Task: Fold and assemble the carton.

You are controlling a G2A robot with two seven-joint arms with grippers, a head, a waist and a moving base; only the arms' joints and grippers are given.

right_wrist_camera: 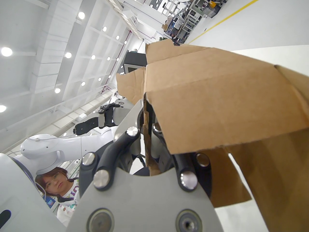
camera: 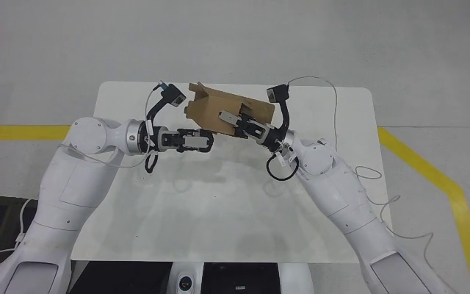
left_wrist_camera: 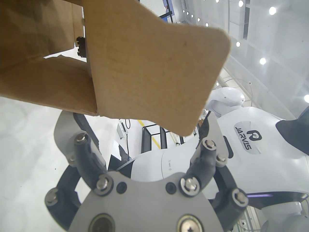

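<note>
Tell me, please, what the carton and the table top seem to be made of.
The carton: brown cardboard with a matte, unprinted face. It is probably corrugated, since the cut edge of its flap looks thick and fibrous in the left wrist view.
The table: a white, smooth top with a faint sheen. It may be laminate or painted board; the look leaves this open.

robotics lab hall | ceiling spotlights [right_wrist_camera: 6,51] | yellow floor line [right_wrist_camera: 241,9] | equipment racks [right_wrist_camera: 200,2]
</note>
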